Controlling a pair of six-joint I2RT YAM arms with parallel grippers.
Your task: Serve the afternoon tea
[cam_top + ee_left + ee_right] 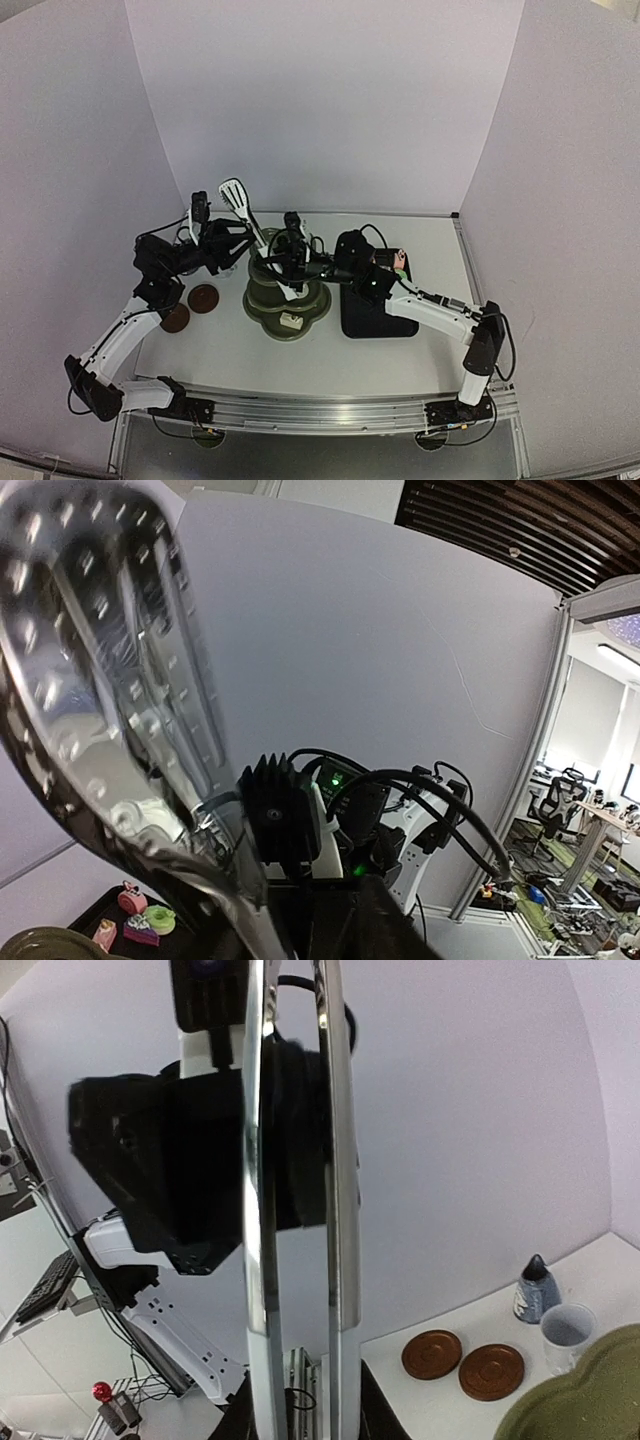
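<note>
One cake (291,321) sits on the near bottom tier of the stand (262,310), which is upright. Coasters (204,298) left of it, tray (375,320) right. Both arms reach inward above it. Left gripper (246,241) and right gripper (286,256) meet the tongs (235,197), long axis tilted, head farthest. Cannot tell either grip.

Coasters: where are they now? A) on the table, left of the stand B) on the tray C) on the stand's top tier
A: both coasters lie on the table left of the stand, well apart from the tray.
</note>
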